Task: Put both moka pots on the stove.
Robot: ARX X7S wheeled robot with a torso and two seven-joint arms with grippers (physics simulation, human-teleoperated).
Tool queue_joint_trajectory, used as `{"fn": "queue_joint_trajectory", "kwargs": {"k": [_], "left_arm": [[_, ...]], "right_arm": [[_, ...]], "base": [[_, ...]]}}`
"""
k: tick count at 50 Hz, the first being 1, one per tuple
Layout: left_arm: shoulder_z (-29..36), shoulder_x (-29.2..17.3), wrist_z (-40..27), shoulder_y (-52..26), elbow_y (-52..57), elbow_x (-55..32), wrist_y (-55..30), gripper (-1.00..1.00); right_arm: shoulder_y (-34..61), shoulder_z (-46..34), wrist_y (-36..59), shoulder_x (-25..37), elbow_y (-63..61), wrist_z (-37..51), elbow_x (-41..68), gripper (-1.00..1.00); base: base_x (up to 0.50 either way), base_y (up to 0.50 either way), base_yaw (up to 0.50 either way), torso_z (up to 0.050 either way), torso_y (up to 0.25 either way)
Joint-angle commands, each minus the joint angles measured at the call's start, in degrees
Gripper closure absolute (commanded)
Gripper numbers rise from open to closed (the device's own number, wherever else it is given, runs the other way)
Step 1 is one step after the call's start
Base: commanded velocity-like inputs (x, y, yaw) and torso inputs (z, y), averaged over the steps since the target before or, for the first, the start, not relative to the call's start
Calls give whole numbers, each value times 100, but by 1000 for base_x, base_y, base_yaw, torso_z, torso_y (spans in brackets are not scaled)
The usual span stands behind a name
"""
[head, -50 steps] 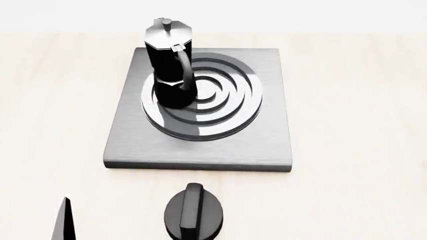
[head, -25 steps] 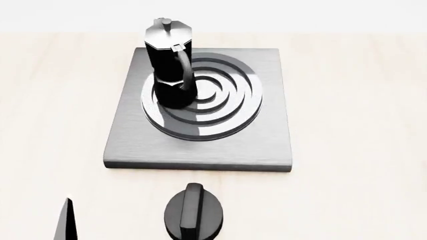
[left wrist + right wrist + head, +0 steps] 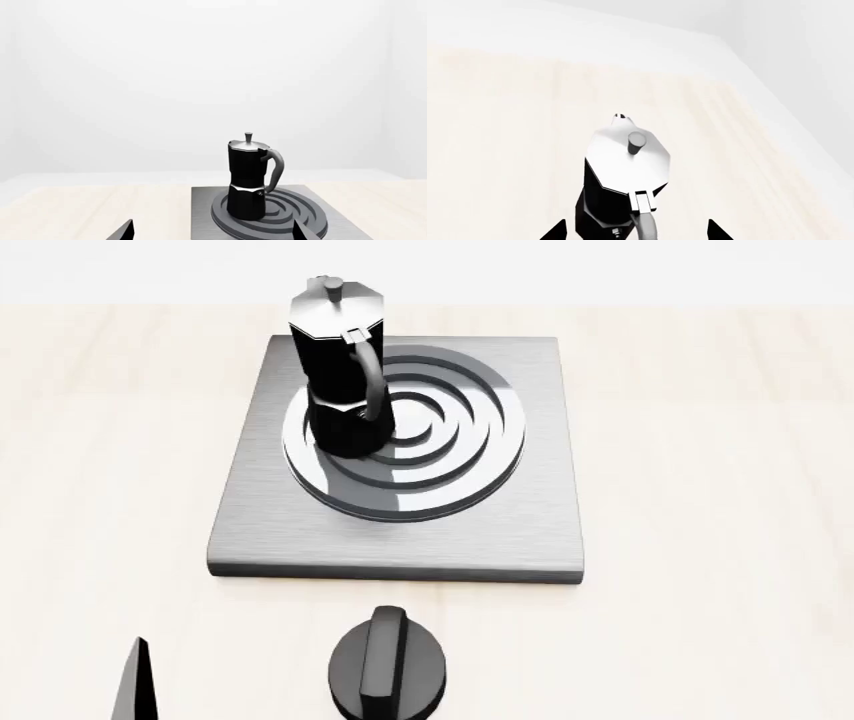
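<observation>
One moka pot (image 3: 339, 375) is seated upright on the stove (image 3: 400, 530), at 10 o'clock on the burner. The second moka pot (image 3: 627, 175) is framed by the spread right gripper (image 3: 637, 231). The left gripper (image 3: 212, 231) is spread, empty.

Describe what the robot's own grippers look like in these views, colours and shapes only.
Little shows. The left gripper appears as two flat black pointed fingertips; the right gripper likewise shows two black triangular tips. In the head view, one thin black blade-like finger. No cables, markings or arm links visible.
</observation>
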Motion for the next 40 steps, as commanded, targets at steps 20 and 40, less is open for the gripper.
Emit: {"fn": "queue_joint_trajectory", "kwargs": {"k": [20,40], "left_arm": [[7,-27,-45,-1,-28,-2,62,-100],[7,-47,-72,-12,-47,-23,81,-100]], "right_arm": [[473,-363,-1591,-1530,3272,-897,-1118,-100],[441,661,-2007,-2105,4655,-1514,-2331,100]], "base": [[0,0,0,0,0],[0,0,0,0,0]]}}
